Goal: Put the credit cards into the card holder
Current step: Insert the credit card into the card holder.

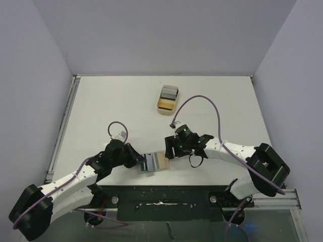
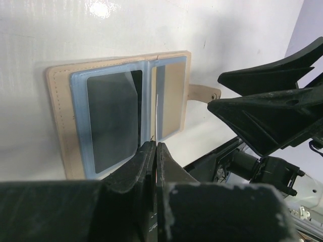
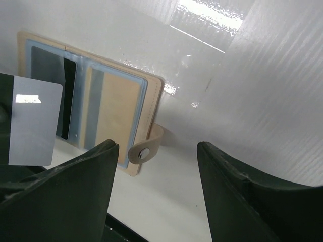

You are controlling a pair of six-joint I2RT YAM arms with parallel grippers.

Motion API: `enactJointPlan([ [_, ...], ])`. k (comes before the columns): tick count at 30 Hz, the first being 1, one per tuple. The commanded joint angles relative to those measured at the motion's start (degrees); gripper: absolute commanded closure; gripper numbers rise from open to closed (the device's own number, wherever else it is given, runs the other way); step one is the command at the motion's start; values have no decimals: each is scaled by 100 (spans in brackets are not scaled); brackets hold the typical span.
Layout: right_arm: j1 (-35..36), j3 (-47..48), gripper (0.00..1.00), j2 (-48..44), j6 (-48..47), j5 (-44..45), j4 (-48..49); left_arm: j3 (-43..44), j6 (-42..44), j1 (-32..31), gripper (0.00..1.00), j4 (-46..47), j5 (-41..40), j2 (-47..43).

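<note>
Card ready over the open wallet

The tan, leather-like folding card holder (image 1: 155,162) lies open by the table's near edge, pockets up. The left gripper (image 2: 154,147) is pinched tight, seemingly on a thin grey-white plastic card (image 3: 33,121) to slide in. The right gripper (image 3: 156,148) is spread wide and holds nothing.

Robot lab test cell: white desk (image 1: 116,101) boxed in by plain pale panels (image 1: 161,35), aluminium rail (image 1: 63,126) along the edge, left arm (image 1: 75,179) and right arm (image 1: 237,151) bolted on, purple cables (image 1: 216,108) exposed.
</note>
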Motion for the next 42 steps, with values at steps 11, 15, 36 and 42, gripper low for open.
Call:
enactJointPlan([
  [11,192,428,42,556,-12,270,15,15,-216,58,100,1388,514,583],
  [15,199,406,49,646,-52,198,76,126,-103,78,100,1341,486,772],
  [36,401,190,85,651,233,68,353,-63,-39,508,100,1115,710,264],
  [42,462,171,86,592,241,153,228,-39,187,539,100,1084,726,485],
])
